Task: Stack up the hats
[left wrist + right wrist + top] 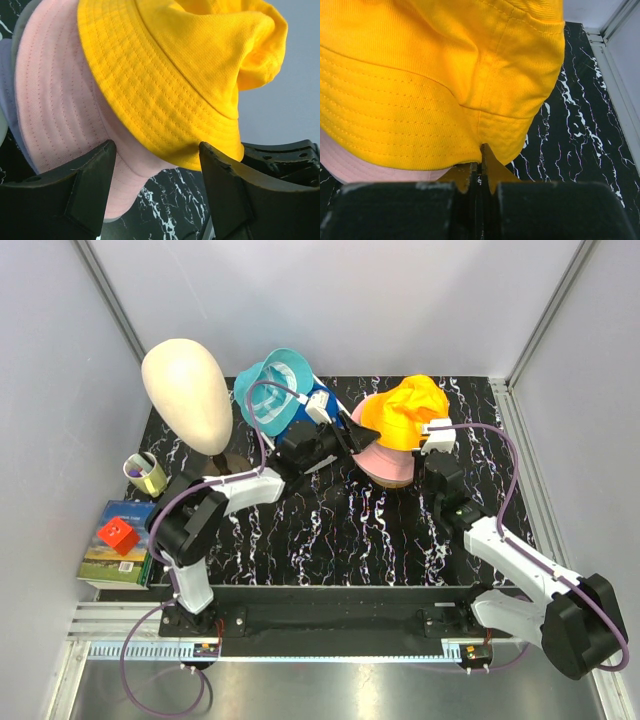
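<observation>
Pinching: the right jaws are closed on the brim edge of the orange hat (420,75); a tab of orange cloth sits squeezed between their tips.
Right jaws, position: at the right side of the orange hat, on the end of the right arm (500,540), which reaches in from the near right corner of the surface (330,540).
Left jaws: spread wide, gripping nothing.
Left jaws, position: at the left side of the hat pile, on the left arm (240,490), which stretches across from the near left corner.
Pink hat (55,95): its brim hangs just ahead of the open left jaws and dips into the gap between them; whether it touches either finger I cannot tell.
Orange hat, place: on top of the pink hat, tilted and crumpled, its brim hanging over the pink crown; the pile stands toward the back edge, right of the middle.
Orange hat against the left jaws: above and beyond them, its brim edge close to the right-hand finger (225,195) in the left wrist view.
Lavender cloth (6,100): a sliver showing at the far side of the pink brim; too little is visible to say more.
Teal hat (272,385): near the back edge, left of the middle, opening upward, behind the left arm's wrist.
Blue hat (322,400): just beside the teal hat, on its right, partly hidden by the left wrist.
Mannequin head (185,390): upright at the back left corner.
Cup (146,472): at the left edge.
Book (118,548): by the near left corner, with a red cube (117,532) lying on it.
</observation>
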`<action>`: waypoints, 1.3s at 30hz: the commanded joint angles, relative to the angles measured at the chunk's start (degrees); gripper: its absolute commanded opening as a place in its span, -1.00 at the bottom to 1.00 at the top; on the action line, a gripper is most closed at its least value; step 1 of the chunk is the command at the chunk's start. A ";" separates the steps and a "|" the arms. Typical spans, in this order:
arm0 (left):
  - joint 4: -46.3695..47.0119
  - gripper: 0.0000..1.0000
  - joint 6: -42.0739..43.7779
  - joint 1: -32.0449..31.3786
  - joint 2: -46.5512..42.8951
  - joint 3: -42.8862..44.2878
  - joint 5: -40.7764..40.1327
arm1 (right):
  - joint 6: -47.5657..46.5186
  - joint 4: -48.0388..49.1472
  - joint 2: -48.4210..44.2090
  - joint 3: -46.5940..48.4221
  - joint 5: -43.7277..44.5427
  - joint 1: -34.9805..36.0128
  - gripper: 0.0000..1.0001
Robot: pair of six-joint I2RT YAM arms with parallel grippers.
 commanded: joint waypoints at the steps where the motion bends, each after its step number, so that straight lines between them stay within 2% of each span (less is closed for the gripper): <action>1: 10.13 0.38 -2.73 0.18 1.50 2.34 -0.68 | 1.04 -0.91 0.80 -0.21 0.61 0.34 -1.00; 5: 15.15 0.28 -5.02 0.18 3.34 2.34 -0.15 | 2.62 -1.26 0.98 -0.21 -0.09 0.34 -1.00; 10: 16.73 0.18 -5.46 0.18 4.40 3.04 0.29 | 3.23 -1.79 1.15 -0.30 -1.06 0.60 -1.00; 17: 18.94 0.17 -4.50 0.09 1.86 0.85 -1.73 | 3.06 -1.79 1.77 -0.13 -1.15 0.87 -1.00; 21: 16.49 0.18 -3.09 0.18 2.38 2.42 -1.47 | 3.23 -1.44 2.73 0.22 -1.67 0.95 -1.00; 24: 16.48 0.00 -2.74 0.18 3.61 3.83 -0.76 | 3.41 -1.44 3.44 0.58 -1.94 1.22 -1.00; 25: 16.48 -0.26 -2.74 0.18 4.05 4.01 -0.76 | 3.50 -1.62 3.61 0.66 -2.02 1.30 -1.00; 28: 16.56 -0.61 -2.30 0.27 4.40 4.01 -1.29 | 3.41 -2.14 3.44 1.10 -2.20 1.57 -1.00; 29: 16.65 -0.80 -1.86 0.35 4.58 3.75 -1.38 | 3.41 -2.32 3.18 1.10 -2.29 1.66 -1.00; 31: 17.96 -1.00 -2.03 0.79 4.67 3.13 -1.47 | 3.41 -2.41 2.65 0.84 -2.81 1.83 -1.00; 35: 20.69 -1.00 -2.65 1.76 4.76 1.11 -0.25 | 2.27 -2.32 2.12 0.66 -5.19 2.09 -1.00; 39: 18.07 -1.00 -0.02 3.77 3.18 -1.08 2.57 | 1.65 -3.29 2.38 0.84 -6.76 2.53 -1.00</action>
